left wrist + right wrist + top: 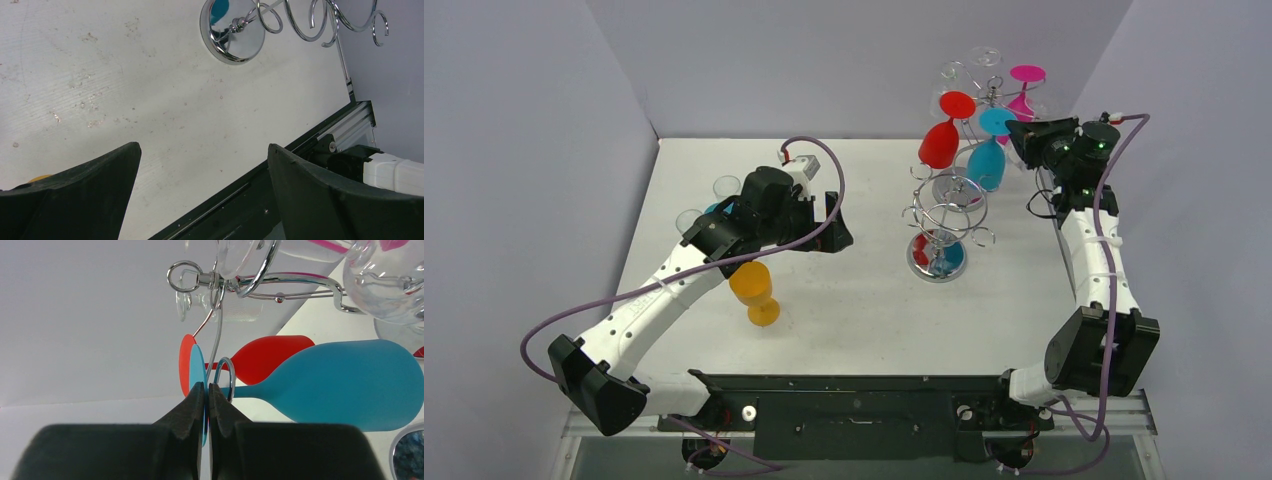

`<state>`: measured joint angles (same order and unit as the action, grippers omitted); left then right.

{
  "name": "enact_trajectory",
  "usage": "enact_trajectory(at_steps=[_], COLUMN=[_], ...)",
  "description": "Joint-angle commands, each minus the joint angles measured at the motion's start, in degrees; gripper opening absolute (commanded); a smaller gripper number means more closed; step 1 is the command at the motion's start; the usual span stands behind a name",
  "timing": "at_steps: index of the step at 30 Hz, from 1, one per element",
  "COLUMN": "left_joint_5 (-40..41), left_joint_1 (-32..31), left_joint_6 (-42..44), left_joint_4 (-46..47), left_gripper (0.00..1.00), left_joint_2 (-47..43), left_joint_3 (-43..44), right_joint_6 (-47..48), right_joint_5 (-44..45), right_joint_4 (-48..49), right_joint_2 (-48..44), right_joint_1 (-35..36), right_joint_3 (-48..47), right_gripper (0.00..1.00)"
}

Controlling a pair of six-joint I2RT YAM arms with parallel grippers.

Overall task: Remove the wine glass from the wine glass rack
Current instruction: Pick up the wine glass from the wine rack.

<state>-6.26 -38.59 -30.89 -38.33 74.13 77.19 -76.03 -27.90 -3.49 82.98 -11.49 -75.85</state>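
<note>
– Clenched, the right gripper [207,390] is pinching the flat foot of the blue wine glass [345,385]. Its two fingers are pressing on the thin blue disc from both sides.

– And where is this glass sitting now?

– It is hanging on the rack [295,276], at the far right side of the table [150,80]. A wire ring of the rack is sitting around the stem, just beside the foot, so the glass is not off yet.

– What is hanging near it?

– A red glass [270,357] is hanging just behind it, and the two feet are overlapping from the wrist camera. A pink glass [1024,85] is hanging more to the back. Some clear glasses [385,290] are hanging on the upper arms of the rack too.

– Is the other arm doing something?

– The left gripper [204,146] is hovering over the bare table with its jaws spread wide, and it is grasping nothing. It is pointing toward the round shiny base of the rack but is well apart from it.

– And the orange one?

– An orange glass [752,283] is standing on the table just beside the left arm. Whether the arm is touching it, I cannot tell.
</note>
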Motion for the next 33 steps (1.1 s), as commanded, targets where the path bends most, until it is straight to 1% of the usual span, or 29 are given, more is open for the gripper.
enact_trajectory(at_steps=[1, 8, 21, 27, 33], left_joint_5=[0.58, 0.51, 0.76, 0.85, 1.11], left_joint_1=[-0.3, -0.24, -0.35, -0.32, -0.35], left_joint_6=[-0.24, -0.4, -0.58, -0.5, -0.5], left_joint_4=[2.29, 2.27, 2.14, 1.82, 1.38], left_gripper=[0.96, 0.96, 0.96, 0.96, 0.96], left_joint_2=[-0.13, 0.07, 0.14, -0.02, -0.39], left_joint_3=[2.36, 2.35, 2.77, 2.88, 3.13], right_joint_6=[-0.7, -0.6, -1.55, -1.92, -2.25], right_joint_5=[-1.09, -1.17, -1.2, 0.33, 3.95], right_joint_4=[3.04, 4.69, 6.4, 7.82, 8.41], right_joint_2=[-3.35, -3.2, 0.09, 1.19, 2.01], right_joint_1=[0.59, 0.91, 1.96, 2.08, 2.08], right_joint_3=[0.28, 0.13, -1.97, -2.21, -2.72], right_gripper=[0.0, 0.0, 0.0, 0.0, 0.0])
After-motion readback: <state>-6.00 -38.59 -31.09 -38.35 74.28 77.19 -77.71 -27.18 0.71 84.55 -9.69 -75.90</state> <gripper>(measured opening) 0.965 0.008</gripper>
